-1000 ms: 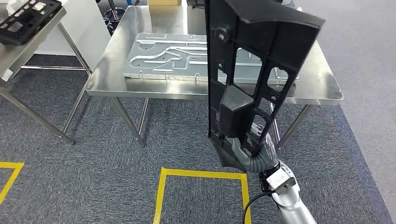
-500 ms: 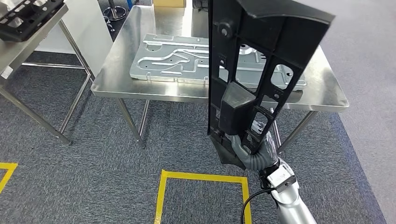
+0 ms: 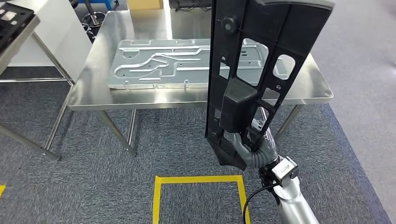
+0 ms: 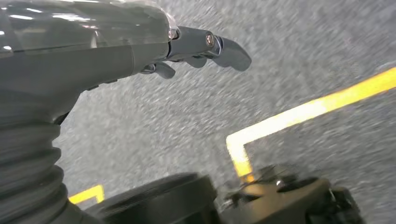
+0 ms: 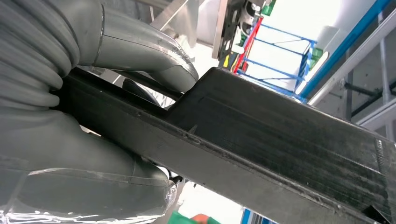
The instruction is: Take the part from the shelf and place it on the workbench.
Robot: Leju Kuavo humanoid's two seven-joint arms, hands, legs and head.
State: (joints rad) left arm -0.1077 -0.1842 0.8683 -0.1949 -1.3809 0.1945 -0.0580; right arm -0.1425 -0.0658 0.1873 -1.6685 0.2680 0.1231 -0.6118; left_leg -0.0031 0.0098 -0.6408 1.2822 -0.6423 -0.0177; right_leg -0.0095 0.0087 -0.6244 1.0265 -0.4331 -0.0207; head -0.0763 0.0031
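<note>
**Black part held upright in front of the steel workbench**

The right hand grips the long black part by its lower end, and the part stands nearly upright in the air, rising past the top edge of the head view. It is a flat moulded frame with several cut-out windows and a raised block near the middle. In the right wrist view the thick grey thumb and the fingers close around the part's dark edge — a firm grasp on both sides.

Behind the part stands the workbench, a bare steel table on thin legs. A large stamped metal plate lies flat on its top, and the part partly covers the plate's right portion from this angle.

The left hand hangs above the grey carpet, holding nothing, its dark fingers loosely extended. Yellow tape marks a square on the floor just before the bench — another strip shows beneath the left hand.
</note>
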